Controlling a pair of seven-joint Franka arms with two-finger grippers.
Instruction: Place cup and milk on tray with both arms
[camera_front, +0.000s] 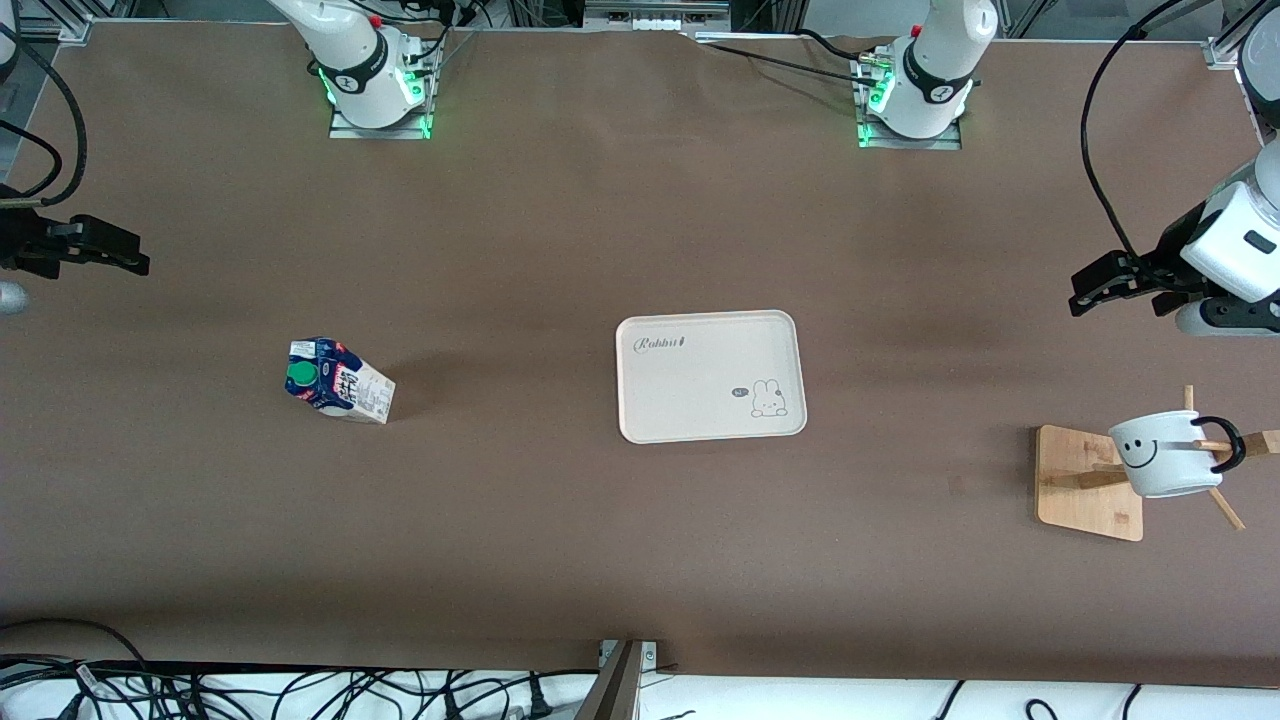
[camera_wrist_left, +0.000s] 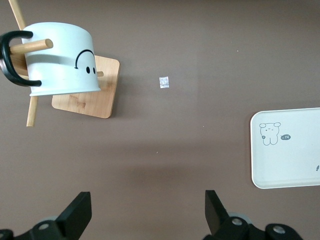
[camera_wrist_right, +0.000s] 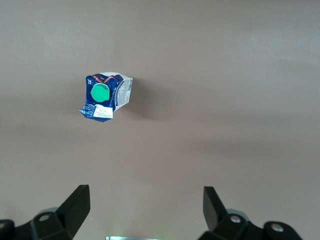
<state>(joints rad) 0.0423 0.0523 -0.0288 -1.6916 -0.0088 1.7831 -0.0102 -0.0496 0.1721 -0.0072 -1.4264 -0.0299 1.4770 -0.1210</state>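
Two grippers hang released, nothing grasped: approach step. The milk (camera_wrist_right: 106, 97) stands on the table below the right gripper (camera_wrist_right: 145, 210); the cup (camera_wrist_left: 60, 62) hangs on its rack (camera_wrist_left: 87, 95) below the left gripper (camera_wrist_left: 147, 212). The tray (camera_front: 710, 375) lies bare between them. Next, each must descend.

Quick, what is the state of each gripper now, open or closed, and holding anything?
Left gripper: open, holding nothing, over bare table near the cup.
Right gripper: open, holding nothing, over bare table near the milk.
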